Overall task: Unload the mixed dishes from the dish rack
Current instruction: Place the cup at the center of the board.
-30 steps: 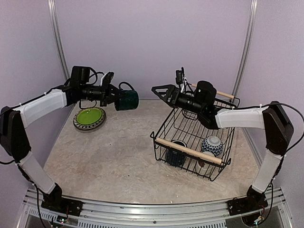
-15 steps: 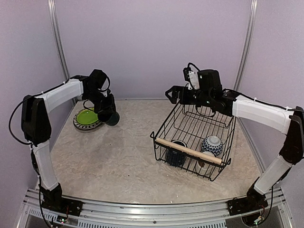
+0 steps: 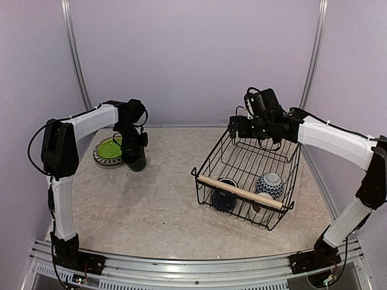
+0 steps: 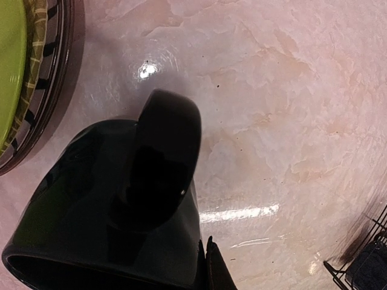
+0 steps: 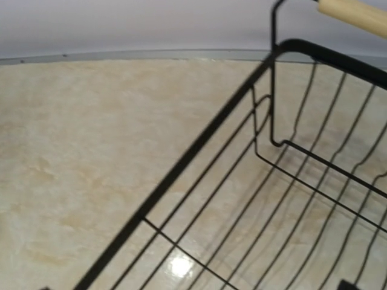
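My left gripper (image 3: pixel 134 151) is shut on the rim of a dark green mug (image 3: pixel 136 161), held low at the table just right of the plate stack; whether it touches the table I cannot tell. In the left wrist view the mug (image 4: pixel 121 205) fills the lower left, with one fingertip (image 4: pixel 215 273) against its wall. The lime green plate (image 3: pixel 111 148) lies on top of the stack. The black wire dish rack (image 3: pixel 245 158) holds a dark blue mug (image 3: pixel 225 193), the blue-white bowl (image 3: pixel 269 184) and a small pale cup (image 3: pixel 256 209). My right gripper (image 3: pixel 234 128) hangs empty over the rack's far left corner.
The left wrist view shows the green plate (image 4: pixel 9 72) on the tan lattice plate (image 4: pixel 40 54) and a dark-rimmed plate beneath. The rack's wooden handles run along its near edge (image 3: pixel 242 192) and far edge (image 5: pixel 357 15). Walls close in the back and sides.
My left arm swung the mug back and down from mid-air to the table beside the plates. My right gripper moved right and lowered over the rack's far corner.
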